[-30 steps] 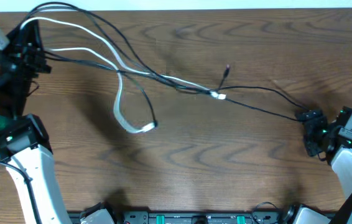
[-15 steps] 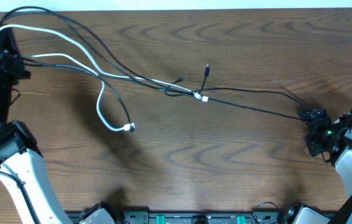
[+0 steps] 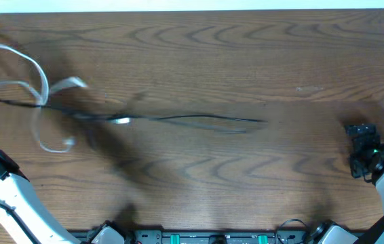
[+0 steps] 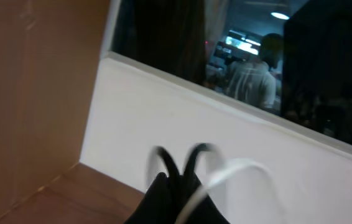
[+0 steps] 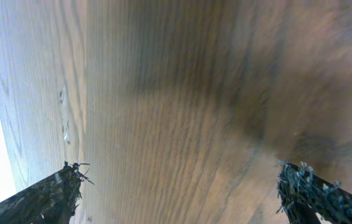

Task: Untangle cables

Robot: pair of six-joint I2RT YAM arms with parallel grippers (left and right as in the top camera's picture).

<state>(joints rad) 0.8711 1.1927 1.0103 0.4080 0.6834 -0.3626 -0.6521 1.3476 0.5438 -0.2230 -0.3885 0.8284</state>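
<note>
Several cables [image 3: 178, 120] held up over the table [image 3: 246, 41], all well apart from the right gripper [image 3: 360, 149] — the nearest black tip stops far short of it, around the middle of the wood. From there the black cords run in one stretched, blurry line away from the right gripper to the far edge. There the left gripper [image 4: 175, 202] is clamped tight on them. The white cable [image 3: 43, 80] loops around near that far end, and a small white plug [image 3: 122, 121] sits on the black line.

The right gripper is spread wide and holds nothing; its fingertips [image 5: 58, 193] have only bare wood grain between them.

In the left wrist view, black and white cords arc up out of the pinched fingers. Behind them is a white wall [image 4: 163, 118], with a brown panel [image 4: 33, 93] beside it. Above is a dark window [image 4: 163, 31] showing a person in a light shirt [image 4: 250, 81] — reflected or behind the glass, can't tell.
</note>
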